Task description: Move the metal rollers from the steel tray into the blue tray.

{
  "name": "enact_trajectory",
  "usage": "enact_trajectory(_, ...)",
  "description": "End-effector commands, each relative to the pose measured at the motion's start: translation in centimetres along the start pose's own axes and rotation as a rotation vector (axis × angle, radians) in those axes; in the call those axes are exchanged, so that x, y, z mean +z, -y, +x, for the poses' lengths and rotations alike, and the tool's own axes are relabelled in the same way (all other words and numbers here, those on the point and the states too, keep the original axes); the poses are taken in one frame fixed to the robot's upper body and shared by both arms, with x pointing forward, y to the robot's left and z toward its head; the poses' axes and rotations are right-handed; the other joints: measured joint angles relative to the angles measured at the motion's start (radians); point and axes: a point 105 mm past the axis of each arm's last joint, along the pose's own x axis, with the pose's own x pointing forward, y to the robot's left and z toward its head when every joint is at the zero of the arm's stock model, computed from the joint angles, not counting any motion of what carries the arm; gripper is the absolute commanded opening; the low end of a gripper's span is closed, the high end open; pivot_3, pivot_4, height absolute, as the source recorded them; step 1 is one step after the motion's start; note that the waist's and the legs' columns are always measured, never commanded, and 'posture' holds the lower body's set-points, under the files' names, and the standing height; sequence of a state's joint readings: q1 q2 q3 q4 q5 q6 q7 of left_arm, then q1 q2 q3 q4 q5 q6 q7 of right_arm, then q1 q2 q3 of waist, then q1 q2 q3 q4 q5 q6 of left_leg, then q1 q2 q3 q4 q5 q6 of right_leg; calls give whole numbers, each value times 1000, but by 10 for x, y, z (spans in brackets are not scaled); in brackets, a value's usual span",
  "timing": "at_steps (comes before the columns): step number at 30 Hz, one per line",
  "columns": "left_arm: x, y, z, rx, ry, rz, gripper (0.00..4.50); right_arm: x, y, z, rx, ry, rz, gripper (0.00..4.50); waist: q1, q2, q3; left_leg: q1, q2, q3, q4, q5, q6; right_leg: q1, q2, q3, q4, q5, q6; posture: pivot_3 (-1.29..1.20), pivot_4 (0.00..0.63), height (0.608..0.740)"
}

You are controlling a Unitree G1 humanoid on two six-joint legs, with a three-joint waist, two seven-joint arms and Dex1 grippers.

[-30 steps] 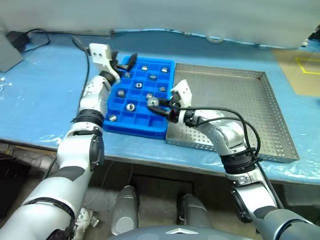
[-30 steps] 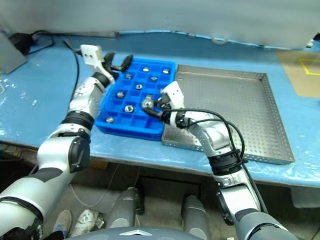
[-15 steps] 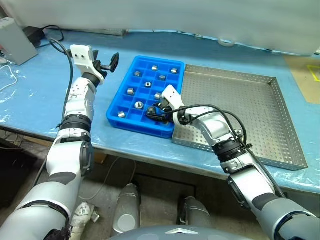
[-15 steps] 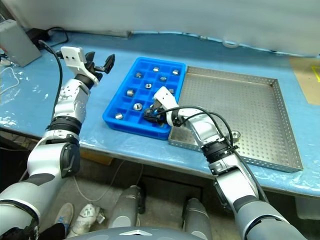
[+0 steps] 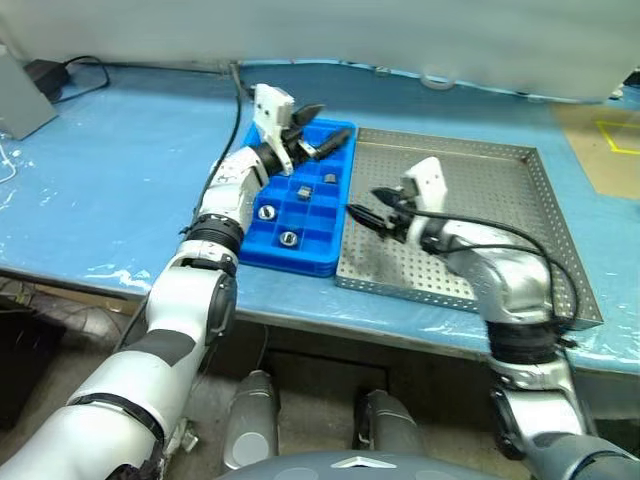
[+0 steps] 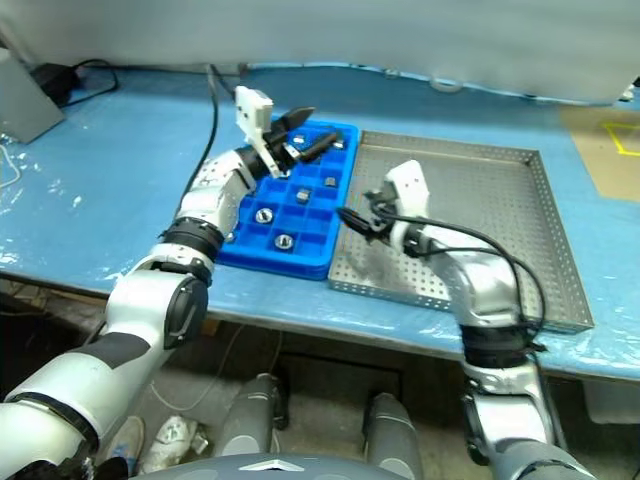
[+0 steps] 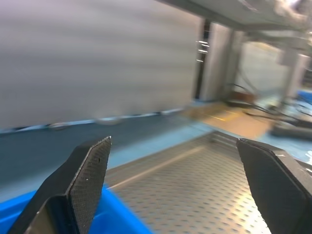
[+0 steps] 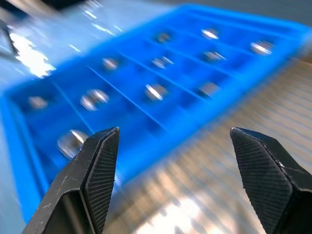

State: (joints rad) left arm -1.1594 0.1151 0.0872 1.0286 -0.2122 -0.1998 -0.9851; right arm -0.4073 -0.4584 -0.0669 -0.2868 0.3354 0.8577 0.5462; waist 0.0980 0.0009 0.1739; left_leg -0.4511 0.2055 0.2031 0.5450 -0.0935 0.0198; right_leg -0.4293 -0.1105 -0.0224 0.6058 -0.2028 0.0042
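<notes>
Moved since 1 second back: right gripper (image 5: 380,213), formerly over the blue tray (image 5: 262,249) with a roller between its fingers, now above the steel tray (image 5: 500,195) near that tray's left rim, fingers apart and empty. Left gripper (image 5: 318,130), formerly at the blue tray's far left corner, now above its far right part, fingers spread wide, nothing between them.

Item 1: blue tray, gridded compartments, on the blue table (image 5: 110,180), its right side touching the steel tray.

Item 2: metal rollers (image 5: 287,238), lying singly in the blue tray's compartments; the right wrist view shows at least 10, blurred. Others partly hidden behind the left arm.

Item 3: steel tray, perforated, low rims; no roller can be made out on its visible floor.
</notes>
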Motion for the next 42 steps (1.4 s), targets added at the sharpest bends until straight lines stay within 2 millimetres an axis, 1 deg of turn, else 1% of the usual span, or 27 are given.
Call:
enact_trajectory(1, -5, 34, 8, -228, -25, 54, 4500, -8, 7, -35, -90, -33, 0, 3774, -8, 0, 0, 1, 0, 0, -1, 0, 1, 0, 0, 1, 0, 0, 0, -315, 150, 740)
enact_trajectory(3, -10, 43, 9, -277, -40, 57, 4500, -11, 6, -44, -98, -49, 10, 3774, -30, 0, 0, 2, 0, 1, -1, -1, 2, 0, 1, 3, 0, 0, 0, -338, 150, 740)
enact_trajectory(4, -13, 49, 10, -314, -45, 52, 4500, -19, 7, -52, -115, -104, -6, 3774, -39, 0, 0, 2, 0, 1, -1, -1, 2, -1, 1, 3, 0, 0, 0, -338, 150, 740)
enact_trajectory(6, -18, 62, 13, -371, -45, 25, 4500, -28, 15, -66, -166, -173, -26, 3774, -47, 1, 0, 2, 0, 1, -1, -1, 2, -2, 1, 4, 1, 0, 0, -338, 150, 740)
enact_trajectory(8, -22, 69, 15, -397, -47, 18, 4500, -27, 23, -75, -202, -185, -12, 3774, -55, 1, 0, 6, 0, 1, -1, -2, 2, 2, 0, 5, 0, 0, 0, -359, 150, 740)
enact_trajectory(9, -23, 72, 16, -403, -49, 22, 4500, -26, 25, -77, -213, -180, 6, 3774, -59, 0, 0, 9, 0, 1, -1, -2, 3, 4, 0, 6, 0, -1, 1, -366, 150, 740)
enact_trajectory(11, -26, 75, 17, -406, -48, 24, 4500, -26, 30, -79, -244, -173, 48, 3774, -62, 0, 0, 12, 0, 2, -1, -2, 3, 6, 0, 8, -1, -5, 8, -368, 150, 740)
enact_trajectory(13, -28, 78, 18, -407, -51, 28, 4500, -31, 44, -80, -343, -192, 77, 3774, -64, 0, 0, 13, 0, 2, -1, -2, 3, 6, 0, 9, -1, -5, 8, -368, 150, 740)
enact_trajectory(15, -29, 80, 18, -409, -53, 37, 4500, -35, 54, -81, -415, -206, 93, 3774, -63, 1, 0, 13, 0, 2, -1, -2, 3, 5, 0, 9, 0, -5, 7, -369, 150, 740)
enact_trajectory(17, -27, 78, 19, -392, -44, 35, 4500, -34, 52, -75, -413, -156, 178, 3774, -63, 1, 0, 12, -1, 2, -1, -2, 3, 5, 0, 9, 0, -2, 2, -365, 150, 740)
enact_trajectory(19, -27, 73, 19, -360, -44, 44, 4500, -37, 52, -70, -430, -141, 226, 3774, -63, 1, 0, 12, -1, 2, -1, -2, 3, 5, 0, 9, 0, -1, 1, -357, 150, 740)
enact_trajectory(22, -27, 69, 19, -330, -40, 38, 4500, -52, 62, -68, -508, -224, 190, 3774, -60, 1, 0, 11, -1, 3, -2, -3, 4, 5, 0, 9, -1, -1, 1, -340, 150, 740)
enact_trajectory(25, -21, 61, 19, -282, -15, 9, 4500, -53, 60, -56, -476, -190, 248, 3774, -60, 1, 0, 11, -1, 3, -2, -3, 4, 5, 0, 10, -1, -1, 1, -340, 150, 740)
enact_trajectory(30, -19, 43, 19, -164, -23, 8, 4500, -64, 61, -49, -473, -236, 227, 3774, -59, 1, 0, 12, -1, 3, -2, -3, 4, 5, 0, 10, -1, -1, 1, -310, 150, 740)
enact_trajectory(33, -24, 27, 15, -64, -58, -18, 4500, -61, 60, -45, -461, -201, 246, 3130, -58, 1, 0, 12, -1, 3, -2, -3, 4, 5, 0, 10, -1, -1, 1, -296, 150, 740)
enact_trajectory(35, -25, 18, 13, -7, -73, -14, 4500, -56, 60, -44, -454, -187, 232, 2477, -58, 1, 0, 12, -1, 3, -2, -3, 4, 5, 0, 10, -1, -1, 1, -296, 150, 740)
enact_trajectory(37, -21, 2, 10, 88, -66, -33, 4500, -43, 62, -39, -445, -146, 205, 1792, -58, 1, 0, 12, -1, 3, -2, -3, 4, 5, 0, 10, -1, -1, 1, -296, 150, 740)
enact_trajectory(39, -20, -10, 5, 161, -73, -43, 4500, -25, 62, -32, -430, -72, 174, 1752, -59, 1, 0, 11, -1, 3, -2, -3, 4, 5, 0, 10, -1, -1, 1, -214, 150, 740)
enact_trajectory(42, -26, -23, -8, 235, -127, 30, 4500, 12, 50, -8, -339, 78, 200, 1752, -60, 1, 0, 12, -1, 3, -2, -3, 3, 4, 1, 9, 0, -1, 1, -171, 150, 740)
